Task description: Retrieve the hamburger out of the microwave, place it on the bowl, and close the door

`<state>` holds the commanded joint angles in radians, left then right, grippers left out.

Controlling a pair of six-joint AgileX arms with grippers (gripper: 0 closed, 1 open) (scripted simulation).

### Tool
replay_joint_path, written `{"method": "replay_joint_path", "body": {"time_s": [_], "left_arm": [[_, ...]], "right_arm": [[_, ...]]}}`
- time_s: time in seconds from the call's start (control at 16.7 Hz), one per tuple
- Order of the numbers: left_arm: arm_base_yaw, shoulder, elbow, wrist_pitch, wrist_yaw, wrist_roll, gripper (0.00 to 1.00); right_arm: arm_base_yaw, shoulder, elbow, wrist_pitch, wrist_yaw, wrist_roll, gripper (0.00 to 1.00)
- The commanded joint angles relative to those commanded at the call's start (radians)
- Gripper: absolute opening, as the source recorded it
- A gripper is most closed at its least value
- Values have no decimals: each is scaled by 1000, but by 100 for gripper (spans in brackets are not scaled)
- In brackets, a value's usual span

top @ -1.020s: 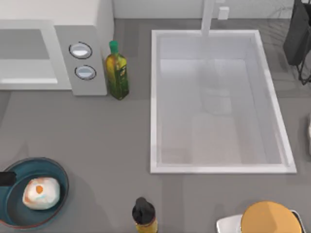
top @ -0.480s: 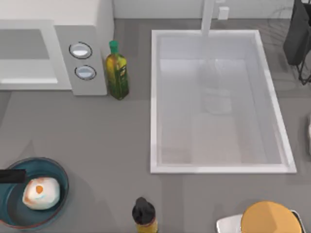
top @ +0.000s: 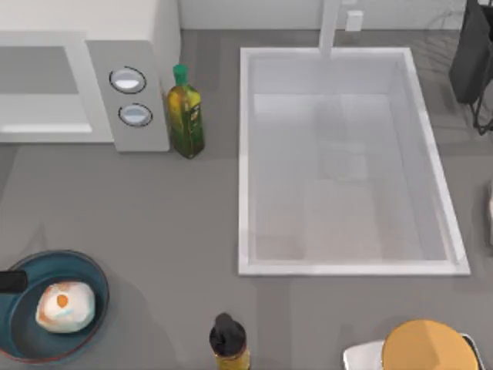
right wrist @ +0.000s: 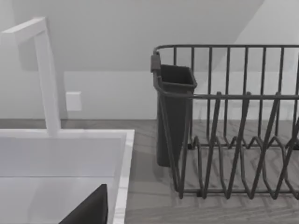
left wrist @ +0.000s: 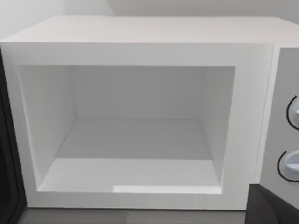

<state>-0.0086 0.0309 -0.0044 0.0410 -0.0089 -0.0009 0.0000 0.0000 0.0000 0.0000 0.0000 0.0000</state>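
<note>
Hamburger (top: 65, 307): lies inside the bowl (top: 91, 276), at the tabletop's near left corner; retrieval and placing judged done.
Microwave (top: 131, 31): at the far left corner of the tabletop; cavity (left wrist: 135, 140) bare in the left wrist view, no food inside; two knobs (top: 128, 80) on its panel.
Door (left wrist: 9, 186): a dark slab at the cavity's side in the left wrist view, swung away from the opening; closing judged the one step left.
Left gripper (top: 9, 282): a dark piece of it crosses the left edge of the top view, over the bowl's rim, apart from the hamburger; whether its fingers are spread or pressed together, cannot tell.
Right arm: parked near the far right corner, its wrist camera looking toward the dish rack (right wrist: 233, 135); finger state cannot be told.
Surface: grey tabletop (top: 169, 216); white sink (top: 243, 154) sunk at centre right, with faucet (right wrist: 46, 74); green oil bottle (top: 185, 116) just beside the microwave; dark-capped bottle (top: 229, 343) at the near edge; orange disc (top: 427, 347) on a white base at the near right corner.
Room: plain pale wall behind sink and rack.
</note>
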Motion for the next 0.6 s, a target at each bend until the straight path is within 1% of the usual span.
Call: {"method": "replay_joint_path", "body": {"time_s": [0.18, 0.3, 0.42, 0.6], "left_arm": [[155, -86, 31, -120, 155, -2, 0], [216, -130, 47, -178, 216, -3, 0], [235, -143, 51, -196, 235, -3, 0], [231, -140, 48, -193, 231, -2, 0]], "right_arm": [[0, 0, 0, 0, 0, 0, 100], [0, 0, 0, 0, 0, 0, 100], [0, 0, 0, 0, 0, 0, 100], [0, 0, 0, 0, 0, 0, 100]]}}
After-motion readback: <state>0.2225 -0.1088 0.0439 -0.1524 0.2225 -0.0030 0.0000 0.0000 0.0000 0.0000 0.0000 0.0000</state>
